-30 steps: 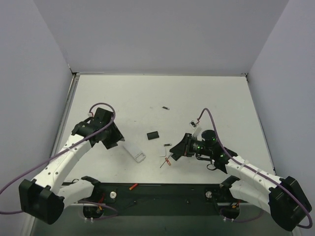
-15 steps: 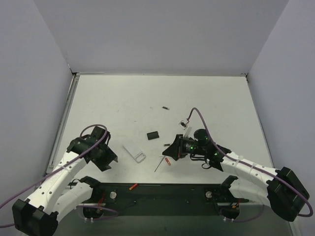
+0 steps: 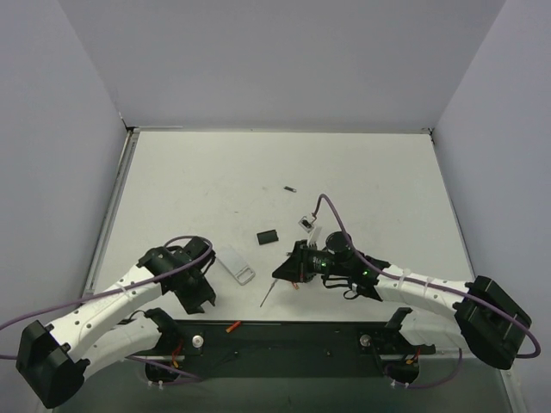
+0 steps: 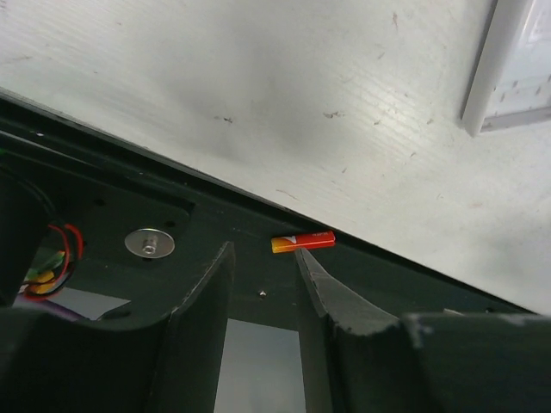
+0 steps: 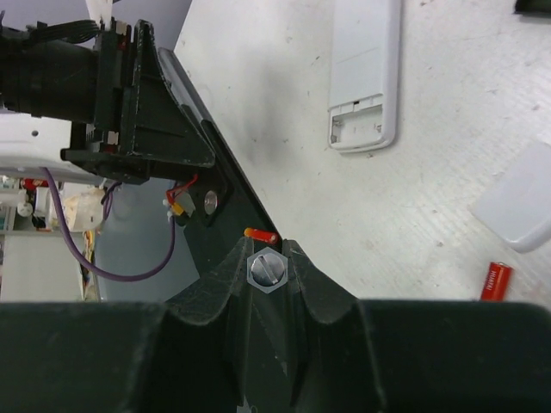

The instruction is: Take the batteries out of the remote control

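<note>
Left gripper (image 4: 263, 255) hangs half-open and empty over the battery (image 4: 303, 243) just off the worktop's near edge, likely to retrieve it. Right gripper (image 5: 269, 246) is closed on a screwdriver.

The left arm (image 3: 103, 301) reached from its base at the near left corner toward the middle, its white links lying low and nearly flat; its wrist was bent down, so the left gripper (image 3: 200, 297) pointed at the near edge; in the wrist view the left gripper (image 4: 263, 258) had its two dark fingers (image 4: 202, 301) apart with a moderate gap, nothing between them; the right arm (image 3: 413, 288) stretched low from the near right corner toward the centre, elbow close to the surface; the right gripper (image 3: 282, 274) pointed left; in its wrist view the right gripper (image 5: 269, 249) had its fingers (image 5: 318, 292) closed on a screwdriver.
</note>
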Tool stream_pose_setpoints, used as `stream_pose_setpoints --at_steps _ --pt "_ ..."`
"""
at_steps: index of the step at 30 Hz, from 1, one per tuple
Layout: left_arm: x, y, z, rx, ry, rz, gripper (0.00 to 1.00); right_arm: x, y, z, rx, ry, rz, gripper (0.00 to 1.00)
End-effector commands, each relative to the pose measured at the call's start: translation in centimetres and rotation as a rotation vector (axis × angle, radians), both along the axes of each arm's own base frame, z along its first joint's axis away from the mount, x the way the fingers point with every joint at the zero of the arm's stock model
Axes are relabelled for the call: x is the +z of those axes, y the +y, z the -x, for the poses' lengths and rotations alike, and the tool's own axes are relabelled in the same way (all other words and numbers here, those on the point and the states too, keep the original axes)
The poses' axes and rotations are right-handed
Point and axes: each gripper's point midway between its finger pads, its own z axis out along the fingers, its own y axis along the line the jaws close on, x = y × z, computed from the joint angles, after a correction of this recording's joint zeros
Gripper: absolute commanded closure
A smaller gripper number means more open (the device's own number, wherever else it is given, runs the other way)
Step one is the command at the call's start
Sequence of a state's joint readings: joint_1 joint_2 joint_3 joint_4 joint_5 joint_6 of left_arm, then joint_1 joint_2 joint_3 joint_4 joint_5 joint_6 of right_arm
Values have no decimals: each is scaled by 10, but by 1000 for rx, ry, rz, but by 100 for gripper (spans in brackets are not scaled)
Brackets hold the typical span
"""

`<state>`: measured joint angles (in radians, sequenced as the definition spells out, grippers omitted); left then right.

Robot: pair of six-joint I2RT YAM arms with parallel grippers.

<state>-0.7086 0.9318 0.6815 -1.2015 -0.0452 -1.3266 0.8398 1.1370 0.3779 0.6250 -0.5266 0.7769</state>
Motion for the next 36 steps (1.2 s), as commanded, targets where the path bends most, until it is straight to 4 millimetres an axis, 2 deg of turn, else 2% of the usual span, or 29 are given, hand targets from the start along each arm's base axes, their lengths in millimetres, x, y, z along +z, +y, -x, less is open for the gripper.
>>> stream_pose_setpoints --at_steps 1,3,4,7,9,14,18,26,31,33,34,36 --pt "-2 -29 -4 -36 -49 151 56 18 19 -2 22 -72 -63 100" --pt "-2 -38 -6 -129 -82 174 56 14 19 -3 6 -62 -50 100" --pt "-3 -38 -5 -218 -94 167 56 11 18 -4 -4 -58 -44 100" --pt "-4 -36 3 -344 -82 126 56 4 12 -5 -41 -42 -27 100" --pt "-4 -38 7 -388 -75 124 56 -3 6 -5 -61 -33 -8 100" --pt "-16 -45 24 -451 -35 145 56 2 -5 -7 -96 -66 11 100" --pt "-18 -61 28 -531 -64 188 57 7 -11 -11 -113 -96 27 100" --pt "-30 -66 31 -644 -39 146 56 -3 -19 -13 -153 -69 29 100" --pt "-29 -69 28 -641 -54 139 56 1 -15 -9 -123 -64 13 100" --pt "-23 -72 26 -621 -80 166 55 5 -7 -3 -93 -70 -38 100" --pt "-17 -73 19 -593 -112 186 55 16 -1 -1 -75 -98 -94 100" --pt "-14 -72 11 -565 -142 208 55 13 12 11 -19 -104 -102 100"
